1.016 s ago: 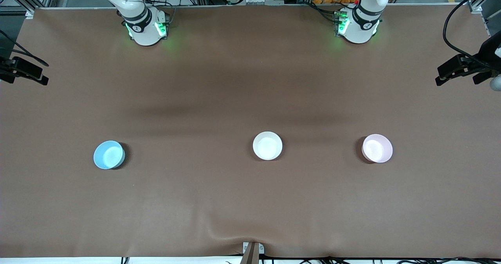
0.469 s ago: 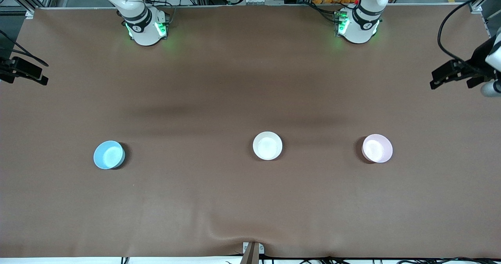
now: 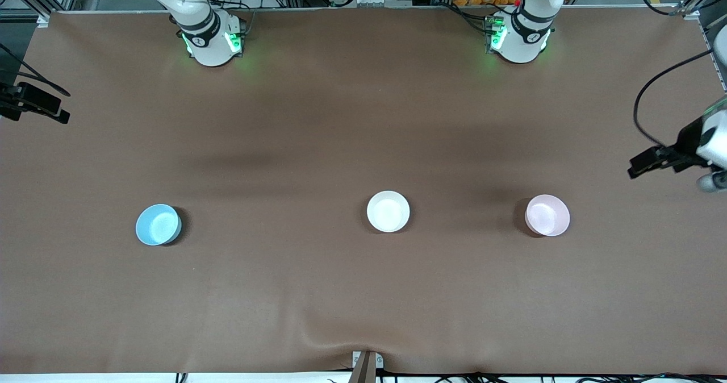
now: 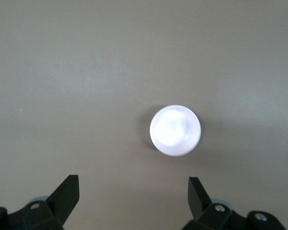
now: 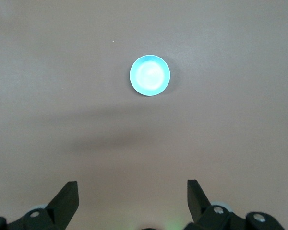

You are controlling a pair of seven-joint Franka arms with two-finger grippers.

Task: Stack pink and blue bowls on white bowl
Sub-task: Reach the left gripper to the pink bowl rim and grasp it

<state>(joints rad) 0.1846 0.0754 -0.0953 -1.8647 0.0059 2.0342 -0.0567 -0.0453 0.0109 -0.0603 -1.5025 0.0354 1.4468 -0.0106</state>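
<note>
The white bowl (image 3: pixel 388 211) sits upright mid-table. The pale pink bowl (image 3: pixel 547 215) sits beside it toward the left arm's end and also shows in the left wrist view (image 4: pixel 175 130). The sky blue bowl (image 3: pixel 158 224) sits toward the right arm's end and also shows in the right wrist view (image 5: pixel 150 75). All three are apart and empty. My left gripper (image 3: pixel 640 166) is open and empty, high over the table's edge at the left arm's end; it also shows in the left wrist view (image 4: pixel 133 186). My right gripper (image 3: pixel 42 107) is open, empty and waits high over the right arm's end; it also shows in the right wrist view (image 5: pixel 133 188).
A brown mat (image 3: pixel 341 292) covers the whole table. A small metal bracket (image 3: pixel 366 363) sits at the table edge nearest the front camera. The arm bases (image 3: pixel 211 39) stand along the table's edge by the robots.
My left gripper has swung down the front view, closer to the pink bowl. The right arm and the three bowls have not moved.
</note>
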